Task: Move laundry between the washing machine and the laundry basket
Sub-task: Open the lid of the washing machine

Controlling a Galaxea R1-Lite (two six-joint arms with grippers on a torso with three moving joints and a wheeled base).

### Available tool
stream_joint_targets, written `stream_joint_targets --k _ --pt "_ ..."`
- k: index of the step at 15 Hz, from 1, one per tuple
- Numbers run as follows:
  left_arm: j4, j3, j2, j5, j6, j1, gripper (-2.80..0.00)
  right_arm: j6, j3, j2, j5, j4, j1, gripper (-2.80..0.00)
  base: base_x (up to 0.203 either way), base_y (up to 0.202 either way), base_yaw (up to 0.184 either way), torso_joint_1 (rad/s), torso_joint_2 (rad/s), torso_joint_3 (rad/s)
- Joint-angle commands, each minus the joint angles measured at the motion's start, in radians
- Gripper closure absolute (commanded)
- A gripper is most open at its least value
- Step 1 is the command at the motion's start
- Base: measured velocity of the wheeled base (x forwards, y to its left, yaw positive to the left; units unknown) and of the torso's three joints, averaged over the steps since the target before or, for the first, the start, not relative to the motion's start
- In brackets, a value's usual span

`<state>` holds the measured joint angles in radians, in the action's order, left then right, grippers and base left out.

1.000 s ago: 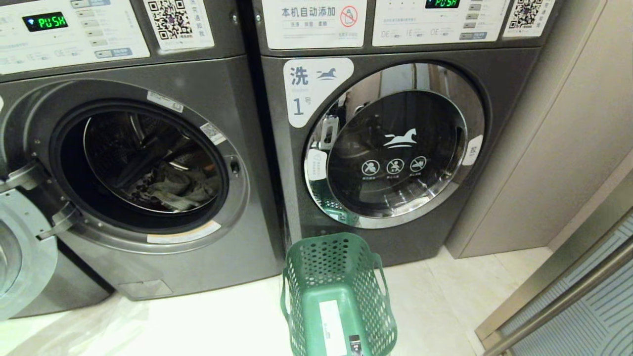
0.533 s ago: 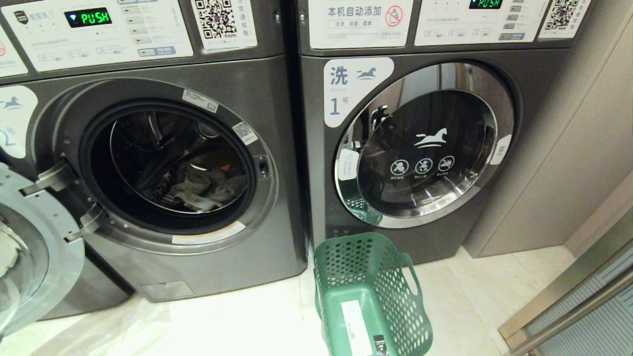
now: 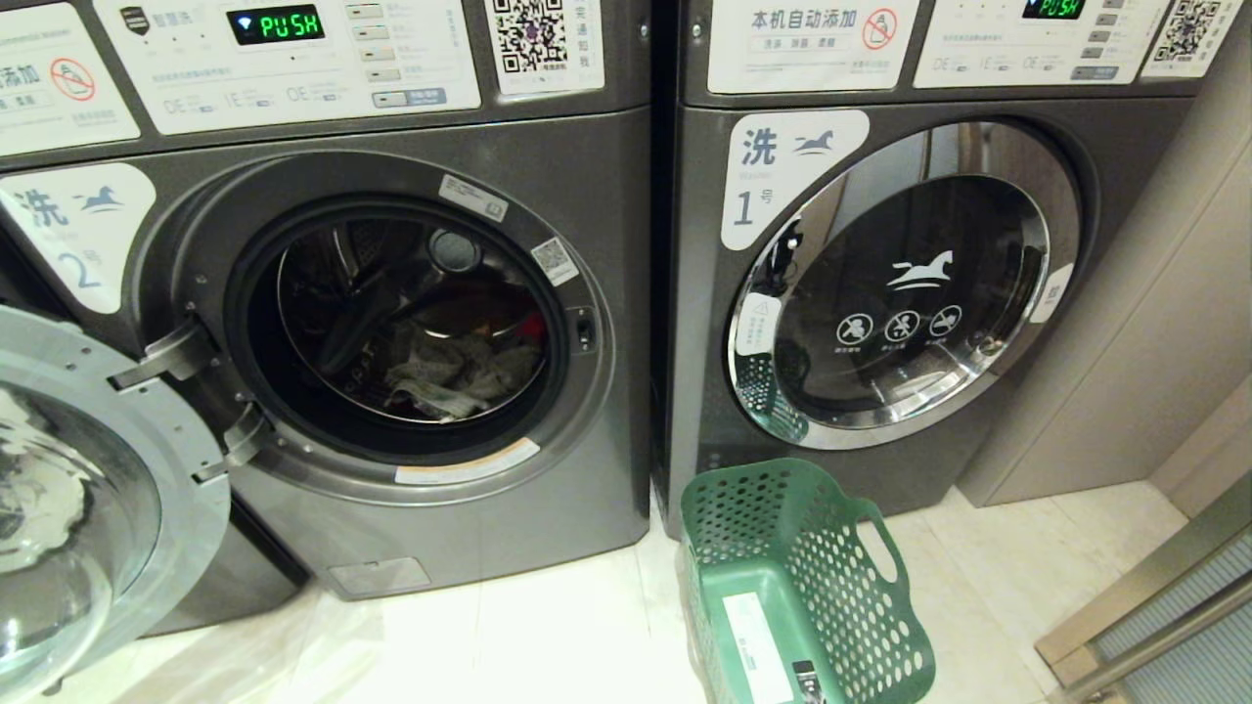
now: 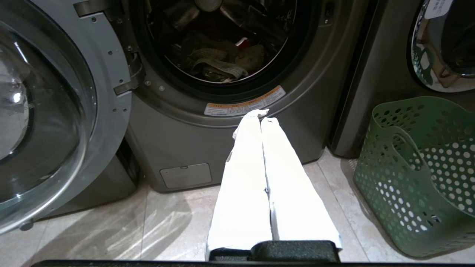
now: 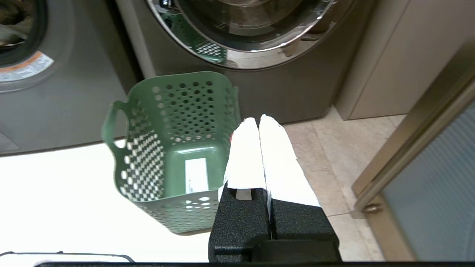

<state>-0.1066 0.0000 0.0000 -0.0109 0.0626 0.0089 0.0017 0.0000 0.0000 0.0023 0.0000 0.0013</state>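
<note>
A: So, what is the head view showing?

B: Two grey front-loaders are standing side by side. The washing machine [image 3: 411, 323] marked 2 is sitting on the left with its door [image 3: 88, 499] hanging wide open; the machine marked 1 [image 3: 880, 293] is sitting on the right with its chrome-rimmed door closed. One laundry basket [image 3: 802, 577], green and perforated, is standing on the floor [image 3: 548, 636] in front of machine 1, with nothing lying in it. The laundry [image 3: 450, 367] is lying in the drum of machine 2: a grey-beige striped piece, with a bit of red showing behind it. Neither arm is appearing here.

A: And the left wrist view?

B: The left gripper [image 4: 261, 116] is hanging low before the open machine [image 4: 222, 55], just under the rim of its opening. Its two white fingers [image 4: 245, 167] are pressing together, clenched on nothing. One heap of laundry [image 4: 219, 61] is lying in the drum, and I am counting at least two pieces. The basket [image 4: 419, 167] is standing off to one side.

A: The right wrist view?

B: The right gripper [image 5: 258, 119] is hovering above the floor beside the basket [image 5: 167, 148], near its rim. Its two fingers [image 5: 280, 159] are also clenched, grasping nothing. One white sticker [image 5: 196, 175] is showing on the basket's bottom.
</note>
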Motion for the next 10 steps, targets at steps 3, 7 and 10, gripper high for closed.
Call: stream_joint_targets --k 3,7,10 --pt "-0.001 0.040 0.003 0.000 0.000 0.000 0.00 0.000 0.000 0.000 0.001 0.000 0.000 0.00 0.000 0.192 0.000 0.001 0.00 0.003" --pt "-0.001 0.040 0.002 0.000 0.000 0.000 0.00 0.000 0.000 0.000 0.001 0.000 0.000 0.00 0.000 0.194 -0.001 0.003 0.00 0.002" --pt "-0.001 0.040 0.003 0.000 0.002 0.000 0.00 0.000 0.000 0.000 0.001 0.000 0.000 0.00 0.000 0.194 -0.002 0.003 0.00 0.012"
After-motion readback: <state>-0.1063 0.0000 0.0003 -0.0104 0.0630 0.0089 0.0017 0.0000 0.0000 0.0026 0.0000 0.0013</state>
